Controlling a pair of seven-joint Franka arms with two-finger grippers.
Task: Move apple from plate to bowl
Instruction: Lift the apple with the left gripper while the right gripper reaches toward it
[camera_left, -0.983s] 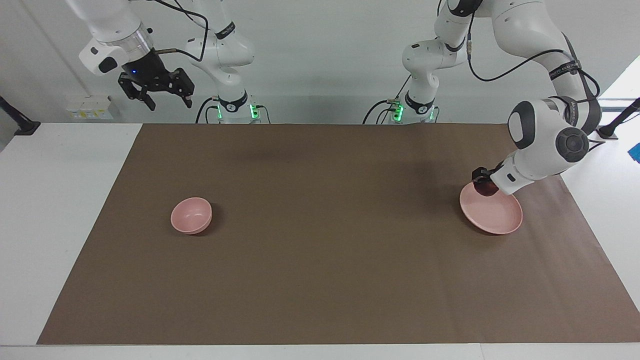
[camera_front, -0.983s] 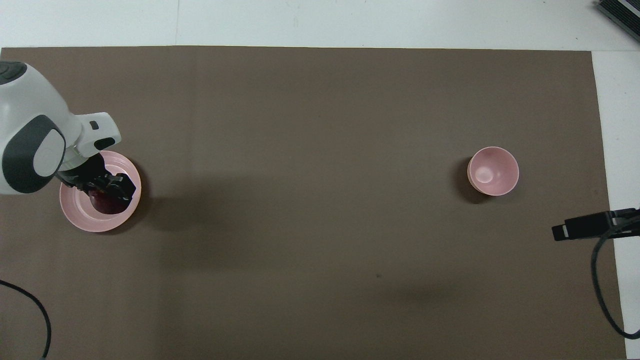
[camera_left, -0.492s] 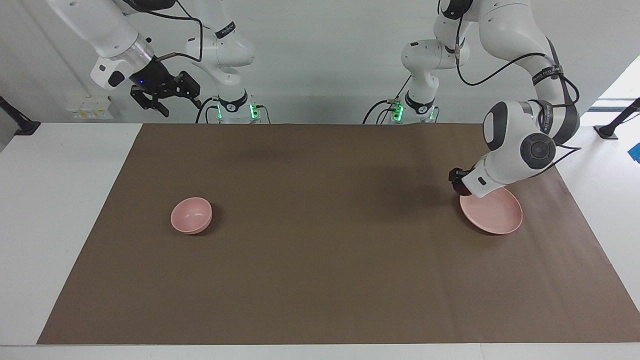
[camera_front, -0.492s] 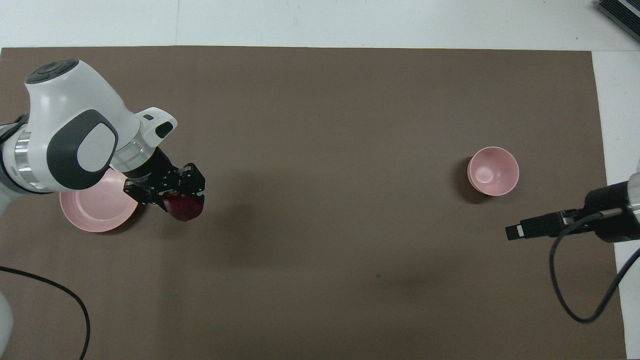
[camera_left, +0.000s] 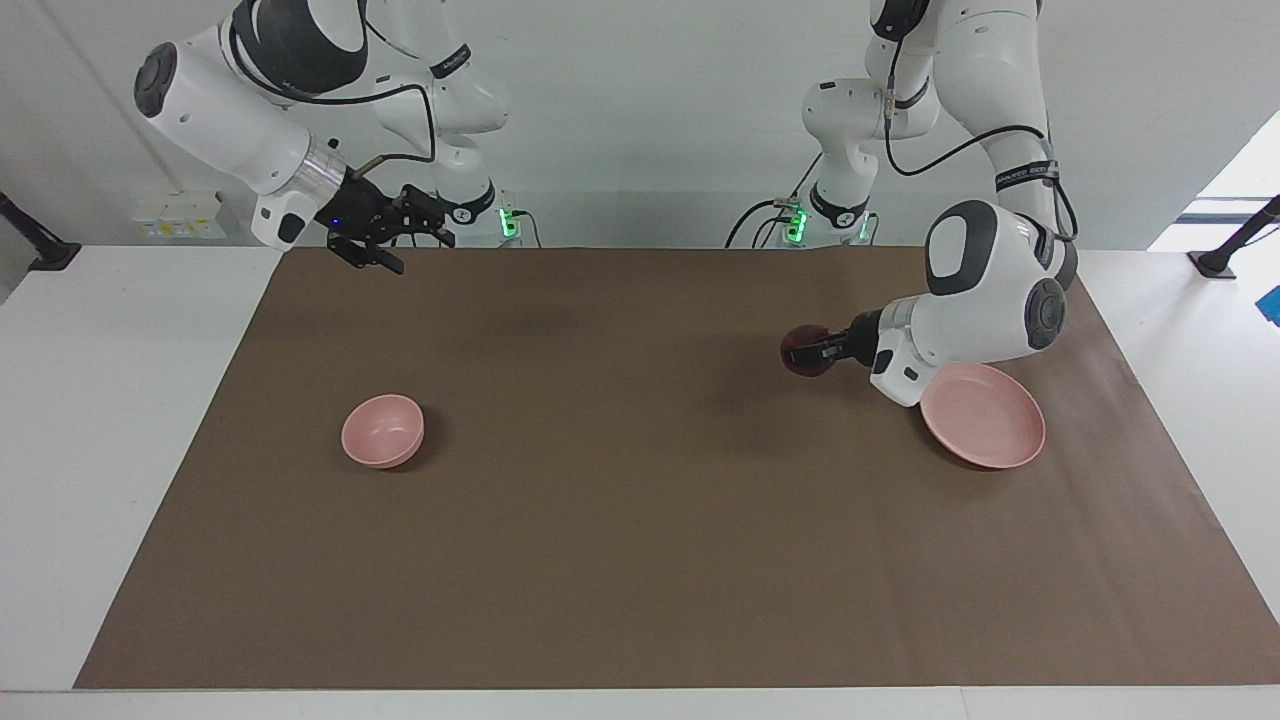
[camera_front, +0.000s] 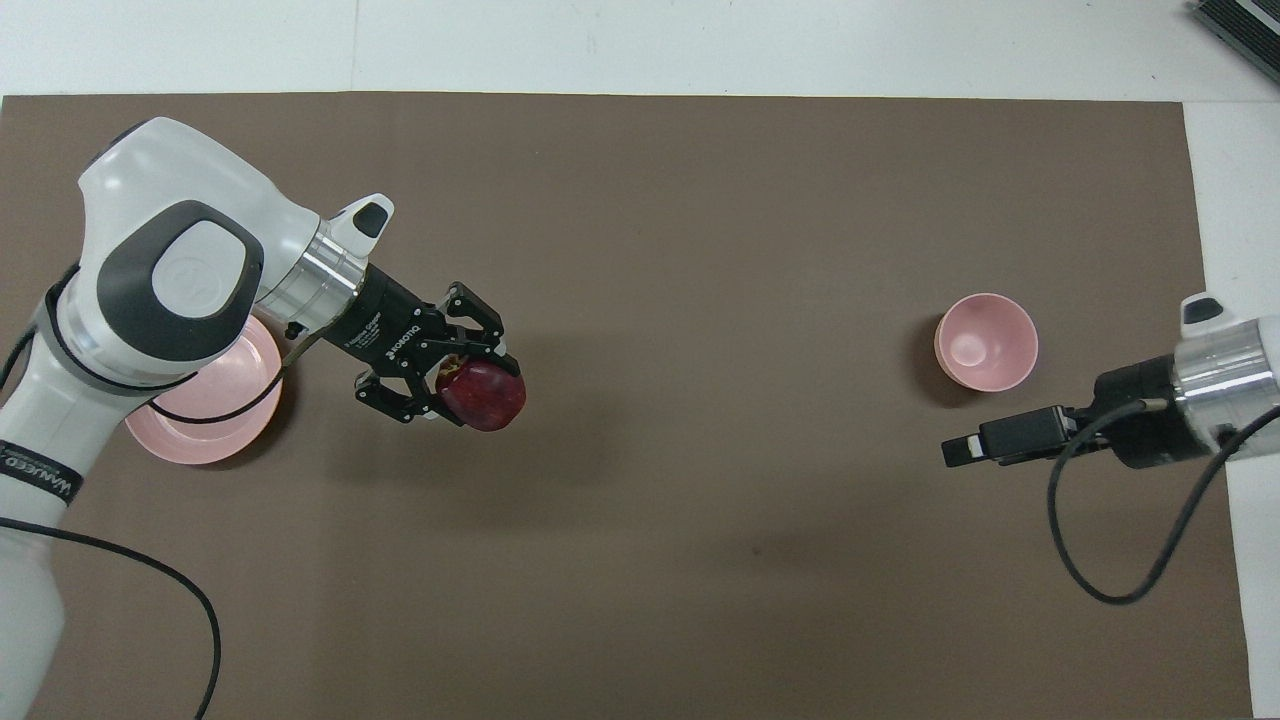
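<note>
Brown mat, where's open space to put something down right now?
The brown mat is bare between the bowl and the plate, though the left gripper holds the apple above part of it. The right gripper hovers over the mat near the bowl.

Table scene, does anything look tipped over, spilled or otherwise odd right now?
Nothing stands out. The plate and bowl sit upright on the brown mat; the left gripper holds the apple in the air.

A robot lab: two bench-mounted arms (camera_left: 850, 120), brown mat (camera_left: 640, 520), bare walls.
</note>
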